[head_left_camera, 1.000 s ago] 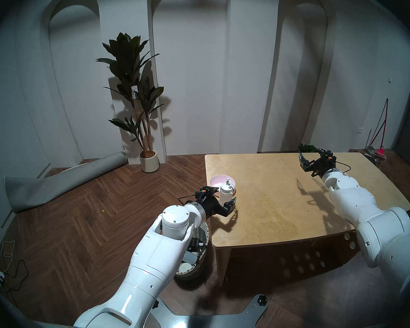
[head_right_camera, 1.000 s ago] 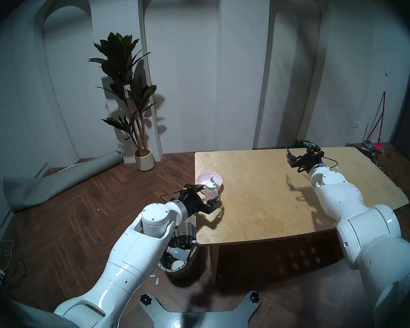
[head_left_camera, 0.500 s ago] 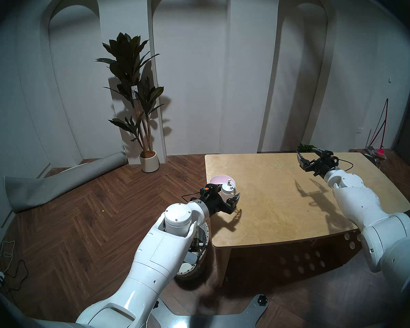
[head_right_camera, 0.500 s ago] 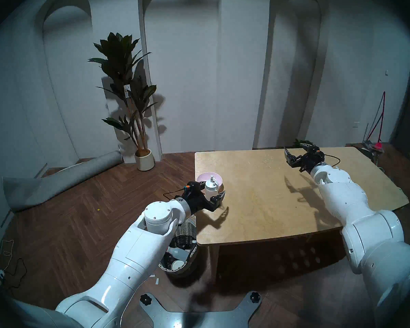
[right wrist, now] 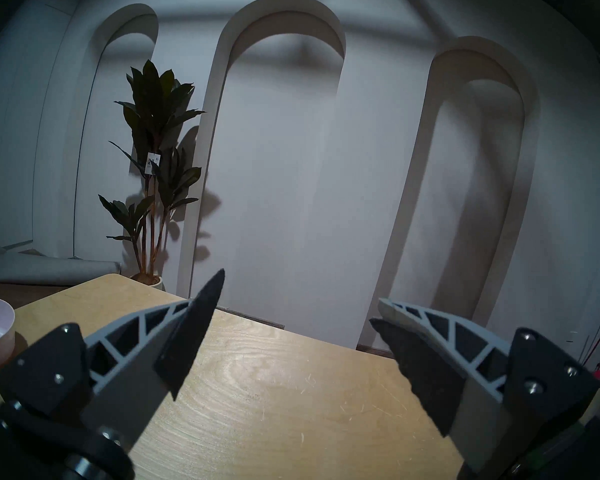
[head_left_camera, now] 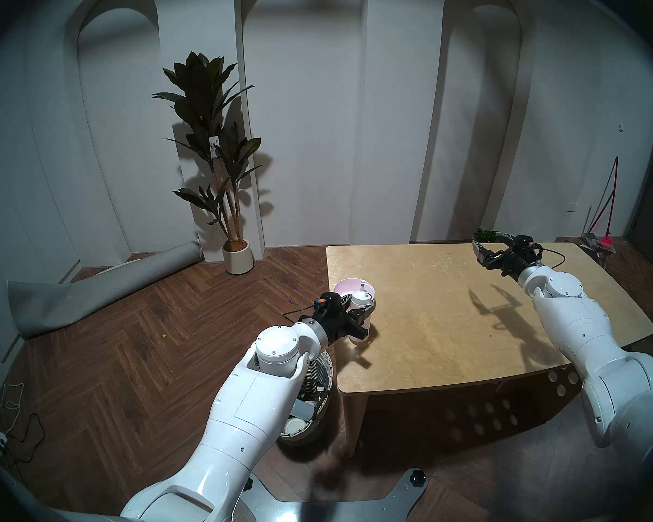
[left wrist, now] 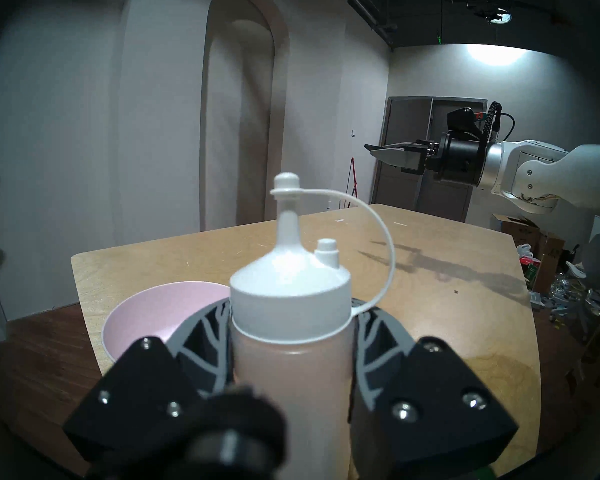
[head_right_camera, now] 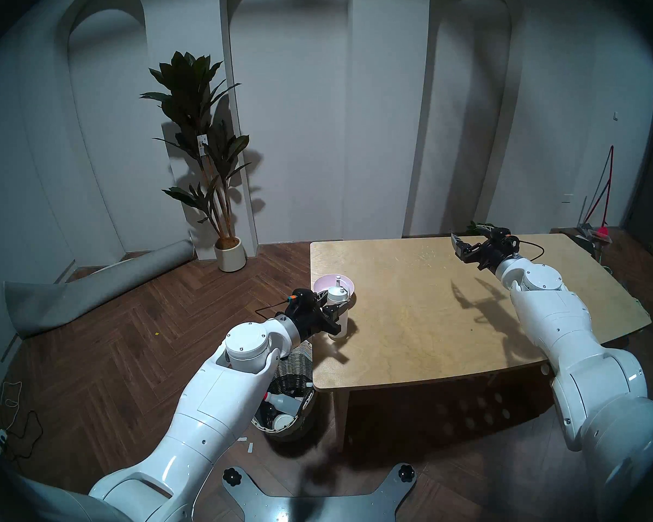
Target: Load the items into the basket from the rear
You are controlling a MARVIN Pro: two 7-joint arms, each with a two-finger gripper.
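The pale wooden table (head_left_camera: 468,321) carries what is left to load, and the tall round wicker basket with its grey-and-cream weave (head_right_camera: 296,363) stands on the floor against the table's near left corner, largely hidden under the left arm. A translucent white spray bottle with a red-and-white trigger (head_right_camera: 283,400) already lies inside it, beside another round white thing I cannot make out.

The shallow pale pink bowl (head_left_camera: 349,287) sits near the table's left edge. Touching or just in front of it stands the small white bottle with a pointed nozzle cap and tethered stopper (left wrist: 291,316), upright, with the left gripper (head_left_camera: 357,318) closed around its body just below the cap. The left wrist view shows both fingers (left wrist: 371,351) pressed against its sides.

To do this step well, I judge the bottle should rise straight up first, so its base clears the bowl's rim rather than dragging it toward the edge. The body looks soft and squeezable (too firm a squeeze may buckle it), so a light, steady hold seems wise. Then it should swing back and down over the basket mouth, clear of the table corner, before release.

The right gripper (head_left_camera: 492,246) hovers above the far right of the table, fingers spread wide and empty.
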